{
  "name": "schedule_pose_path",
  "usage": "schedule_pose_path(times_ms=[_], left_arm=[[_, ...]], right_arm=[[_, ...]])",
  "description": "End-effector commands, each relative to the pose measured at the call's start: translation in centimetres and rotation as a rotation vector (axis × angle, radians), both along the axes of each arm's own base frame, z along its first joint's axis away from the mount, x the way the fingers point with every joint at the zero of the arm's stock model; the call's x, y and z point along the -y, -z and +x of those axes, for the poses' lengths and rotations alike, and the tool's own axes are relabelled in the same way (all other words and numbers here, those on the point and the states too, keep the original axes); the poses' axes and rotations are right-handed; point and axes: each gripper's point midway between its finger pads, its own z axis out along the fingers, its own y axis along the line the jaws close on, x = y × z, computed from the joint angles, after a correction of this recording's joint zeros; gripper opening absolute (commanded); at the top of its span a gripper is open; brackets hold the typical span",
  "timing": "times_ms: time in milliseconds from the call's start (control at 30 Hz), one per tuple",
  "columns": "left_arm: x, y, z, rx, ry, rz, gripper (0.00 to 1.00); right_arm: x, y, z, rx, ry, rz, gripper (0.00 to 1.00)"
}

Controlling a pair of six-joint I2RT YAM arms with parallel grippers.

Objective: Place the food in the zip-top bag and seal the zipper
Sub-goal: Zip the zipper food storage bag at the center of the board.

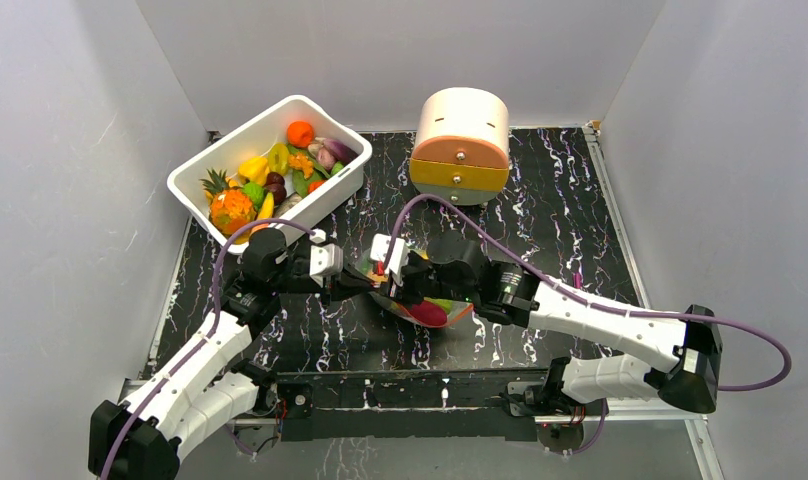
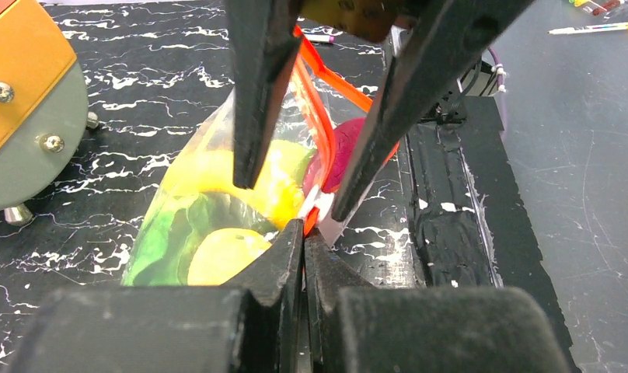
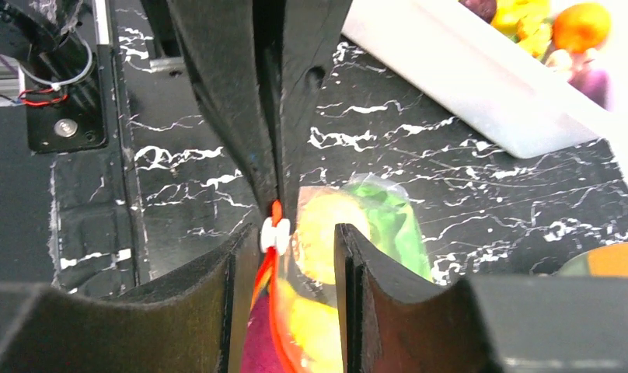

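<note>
Where the crinkly clear plastic zip-top bag (image 1: pixel 430 312) is seen in the overhead view, it is held up by its zipper strip over the black white-veined tabletop (image 1: pixel 560 220) just below centre, between the two arms. Toy food is held inside it: a yellow piece (image 2: pixel 225 252), a leafy green piece (image 2: pixel 159 233) and a magenta piece (image 2: pixel 346 148) are shown through the plastic in the left wrist view. The orange-red zipper strip (image 2: pixel 317 124) is run along the bag's mouth, with a small white slider (image 3: pixel 275 233) seated on it. The left gripper (image 2: pixel 304 233) is pressed together on that strip, right at the slider, at the bottom centre of its own view. The right gripper (image 3: pixel 293 237) is spread, its fingers set on either side of the bag's mouth; whether the strip is touched by either finger cannot be told. The two grippers are set tip to tip over the bag. More toy produce is heaped in the white rectangular plastic tub (image 1: pixel 325 200) at the upper left of the overhead view, and the round cream-and-orange drawer box (image 1: pixel 462 120) is stood at upper centre, well apart from the bag.
</note>
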Motion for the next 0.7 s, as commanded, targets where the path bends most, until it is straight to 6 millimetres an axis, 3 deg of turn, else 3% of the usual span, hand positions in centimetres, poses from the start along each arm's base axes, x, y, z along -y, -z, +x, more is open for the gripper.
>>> schedule_pose_path(times_ms=[0, 667], left_arm=[[0.2, -1.4, -0.2, 0.062, 0.033, -0.021, 0.0], [0.2, -1.7, 0.0, 0.062, 0.018, -0.023, 0.0]], right_arm=[[-0.4, -6.0, 1.0, 0.146, 0.002, 0.116, 0.38], [-1.9, -3.5, -0.4, 0.078, -0.1, 0.068, 0.33]])
